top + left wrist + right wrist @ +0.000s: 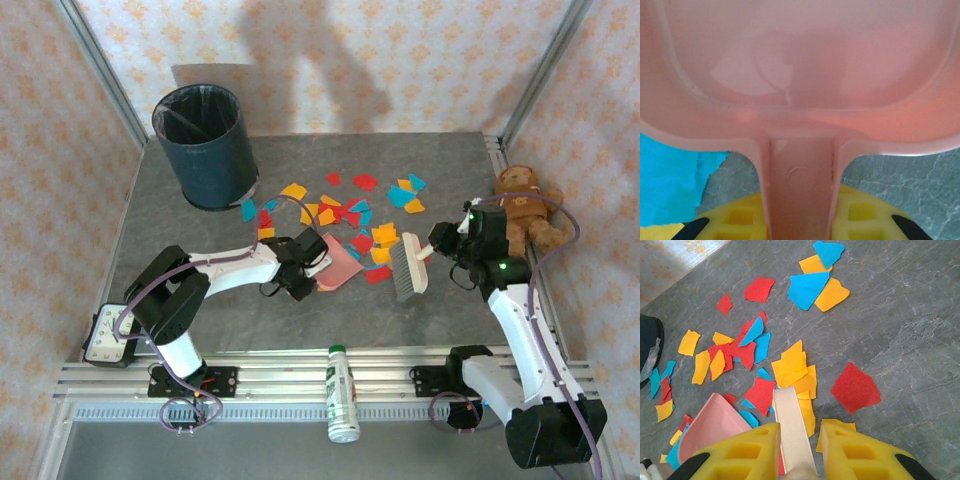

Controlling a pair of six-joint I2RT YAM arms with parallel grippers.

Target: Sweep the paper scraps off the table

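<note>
The paper scraps (384, 234) lie scattered over the middle of the table (450, 160) in red, orange, yellow and blue. They are thickest between the two arms and thin out toward the dark blue bin (205, 145) at the far left. The pink dustpan (340, 268) sits at the near edge of the litter with a few pieces right beside its lip. The left gripper (316, 264) pinches its handle between yellow pads. Just to the right is the brush (408, 268), its grey bristles turned toward the pan and its cream handle clamped in the right gripper (442, 247). The pan looks empty, so I'd judge the sweeping is only starting. To do it well, hold the pan's lip flat and firm against the table. Then draw the brush from beyond the scraps toward it in short, low strokes, so the light pieces slide in rather than flick aside or slip underneath.
</note>
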